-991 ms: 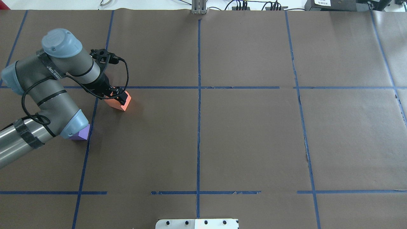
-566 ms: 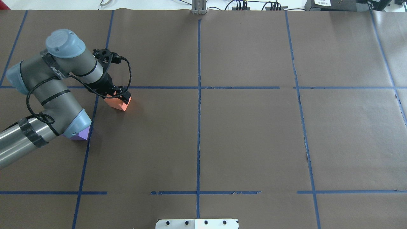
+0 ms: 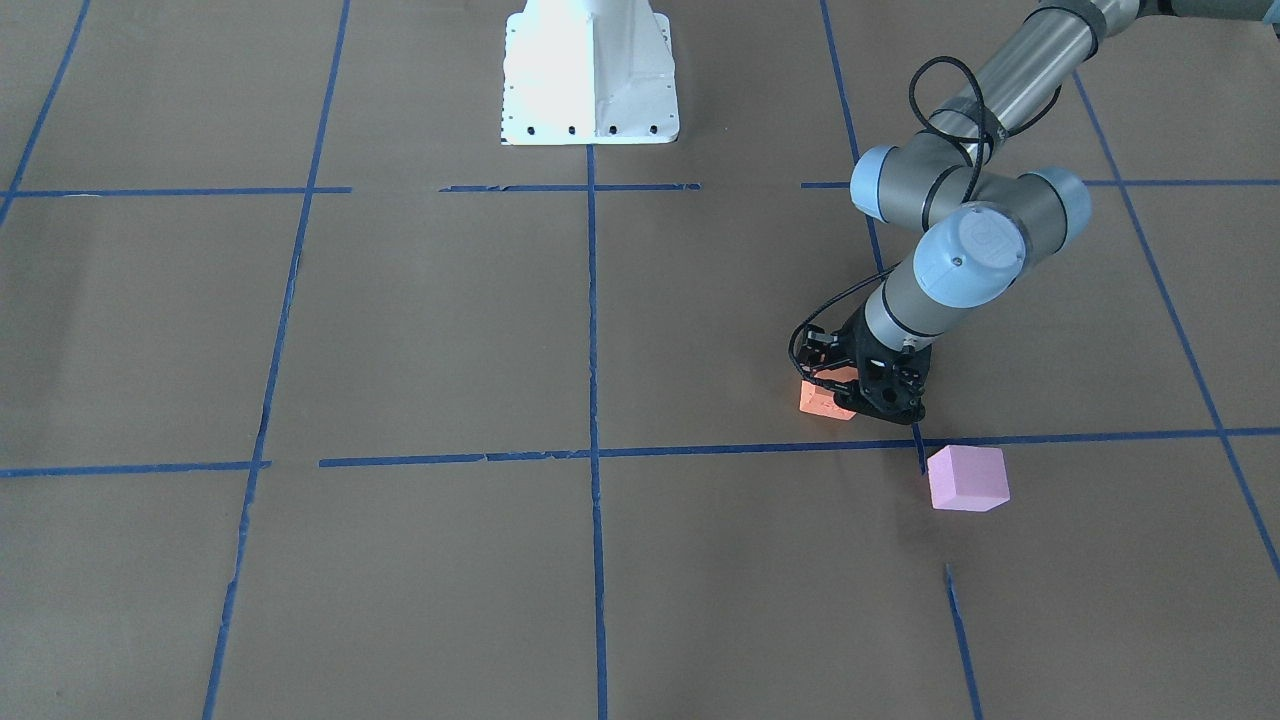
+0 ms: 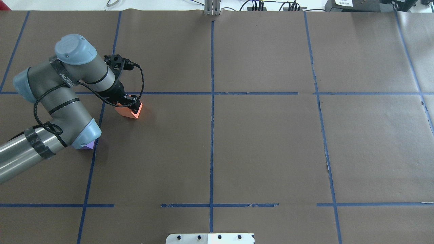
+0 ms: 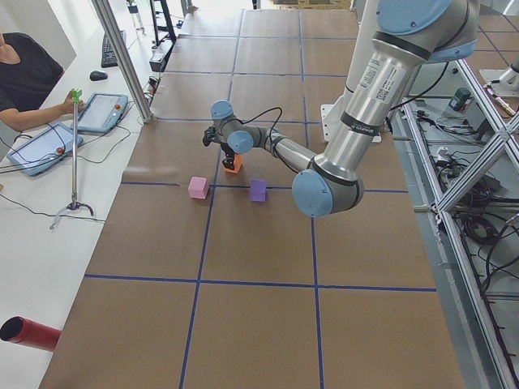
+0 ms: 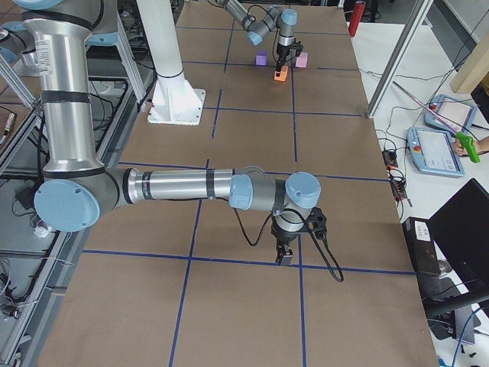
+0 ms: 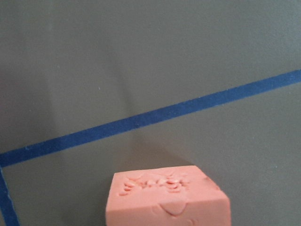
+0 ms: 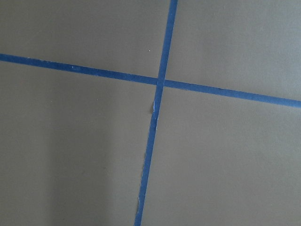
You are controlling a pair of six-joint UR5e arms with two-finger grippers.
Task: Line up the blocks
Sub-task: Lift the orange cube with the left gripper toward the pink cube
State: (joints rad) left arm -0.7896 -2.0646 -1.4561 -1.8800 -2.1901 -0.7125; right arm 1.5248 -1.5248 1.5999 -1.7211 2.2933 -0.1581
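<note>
- Since a second ago my left arm has swung slightly toward the table's middle in the overhead view. It has pushed the orange block a little the same way, and my elbow now covers more of the purple block.
- The table is covered in brown paper and divided into squares by blue tape lines.
- My right arm reaches out low over the far end of the table, well apart from all three blocks.
- My white base plate sits at the table's edge on my side.
- My left claw points down with its fingers on either side of the orange block, closing on it. I cannot tell whether the block touches the paper.
- My right claw hangs just above a tape crossing. I cannot tell whether it is spread or pressed together.
- The pink block lies on the operators' side of a crosswise tape line, just beside a lengthwise line and near my left claw.
- The orange block is on my side of that crosswise line, and its embossed face shows at the bottom of my left wrist view.
- The purple block lies nearer my base than the orange one, just beside the same lengthwise line and apart from the other two.
- The three blocks form a triangle, not a row.
</note>
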